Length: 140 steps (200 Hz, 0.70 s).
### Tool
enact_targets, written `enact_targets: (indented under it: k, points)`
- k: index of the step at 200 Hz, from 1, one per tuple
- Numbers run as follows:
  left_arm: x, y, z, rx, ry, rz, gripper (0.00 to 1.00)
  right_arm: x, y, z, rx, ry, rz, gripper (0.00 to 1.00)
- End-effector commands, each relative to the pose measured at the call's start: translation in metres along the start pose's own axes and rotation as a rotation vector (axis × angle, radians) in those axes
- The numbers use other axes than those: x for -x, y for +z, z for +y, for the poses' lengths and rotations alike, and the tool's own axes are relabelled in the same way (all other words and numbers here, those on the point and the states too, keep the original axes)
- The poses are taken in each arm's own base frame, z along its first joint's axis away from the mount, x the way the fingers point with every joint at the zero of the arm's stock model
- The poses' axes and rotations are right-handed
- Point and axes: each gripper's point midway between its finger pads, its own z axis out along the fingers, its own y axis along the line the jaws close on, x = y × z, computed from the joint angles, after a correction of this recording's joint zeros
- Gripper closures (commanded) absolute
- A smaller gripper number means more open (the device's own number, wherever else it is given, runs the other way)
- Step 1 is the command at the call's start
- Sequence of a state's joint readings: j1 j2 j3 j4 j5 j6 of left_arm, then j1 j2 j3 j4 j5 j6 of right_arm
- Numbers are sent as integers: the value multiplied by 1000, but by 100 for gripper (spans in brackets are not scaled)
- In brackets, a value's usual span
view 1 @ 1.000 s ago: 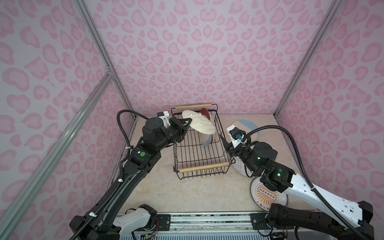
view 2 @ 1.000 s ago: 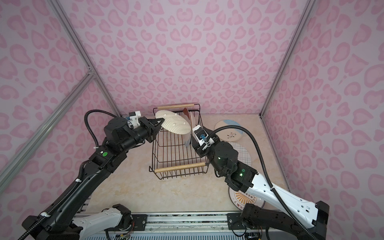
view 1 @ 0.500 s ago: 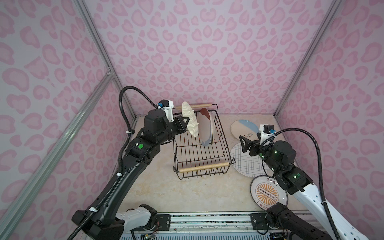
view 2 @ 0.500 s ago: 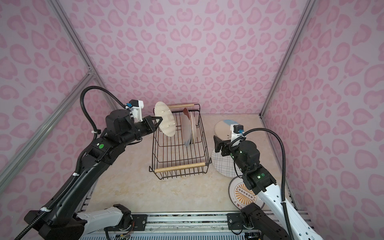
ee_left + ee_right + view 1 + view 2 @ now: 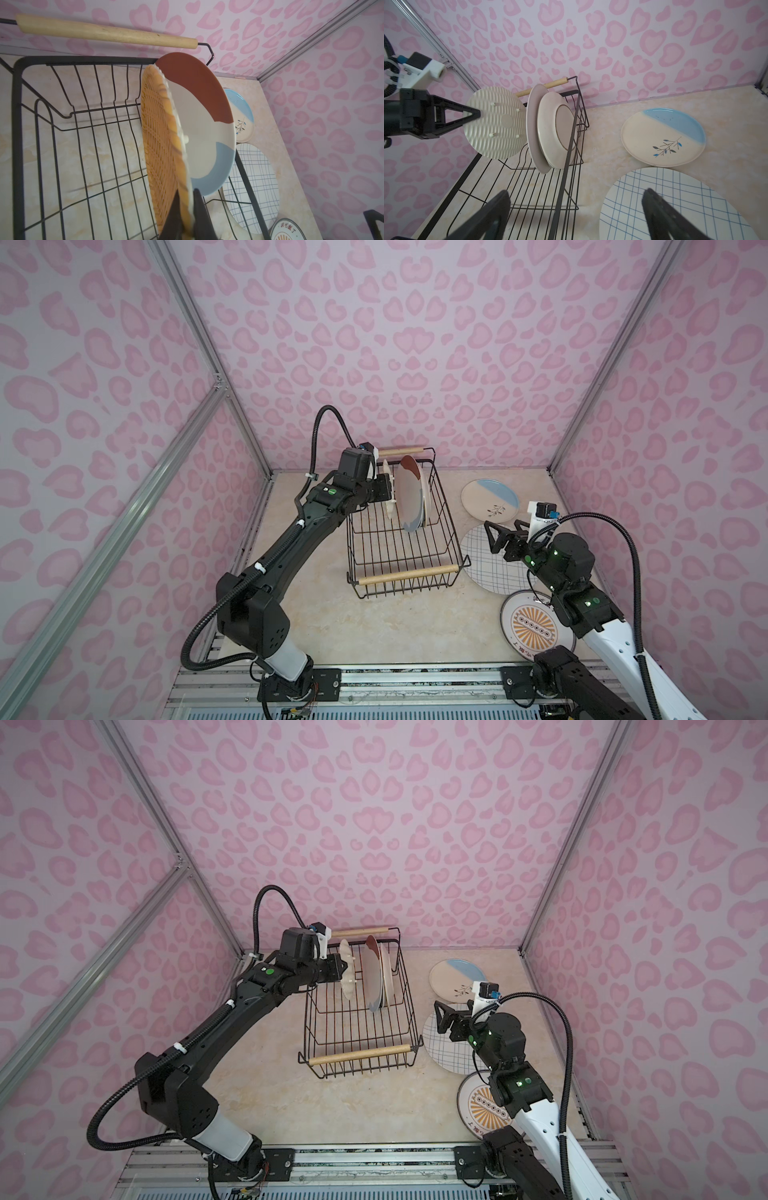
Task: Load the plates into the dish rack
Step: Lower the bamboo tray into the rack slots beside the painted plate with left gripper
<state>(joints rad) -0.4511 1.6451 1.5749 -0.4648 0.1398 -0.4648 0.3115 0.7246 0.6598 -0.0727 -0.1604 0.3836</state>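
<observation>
Left gripper [image 5: 187, 194]: clenched on the rim of the woven-look plate [image 5: 162, 135], which it holds upright at the far end of the dish rack [image 5: 409, 575], just beside the colour-blocked plate [image 5: 203, 124] standing inside. Right gripper [image 5: 576, 192]: jaws spread wide and empty, above the blue-gridded plate [image 5: 675, 197], which lies flat on the table [image 5: 374, 626] beside the rack.
</observation>
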Motion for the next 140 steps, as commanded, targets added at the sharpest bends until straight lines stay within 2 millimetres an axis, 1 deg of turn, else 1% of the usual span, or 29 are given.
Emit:
enact_targets:
  k: [1,23,64,78,105,140]
  points:
    - [16,15,-7,-42,14,-43,97,2,1,2,15,8,-18,2]
    - [14,36,5,-22,-5,-16,97,2,1,1,9,8,-18,2]
    - [5,70,13,-20,-18,40,97,1,0,-1,3,5,-18,2]
    - [3,77,18,-2,-20,50,97,1,0,-3,-1,4,-19,2]
    - [-6,91,25,14,-33,79,97,0,0,-2,3,4,-17,2]
    - [-16,100,35,42,-48,99,97,0,0,-1,8,5,-17,2]
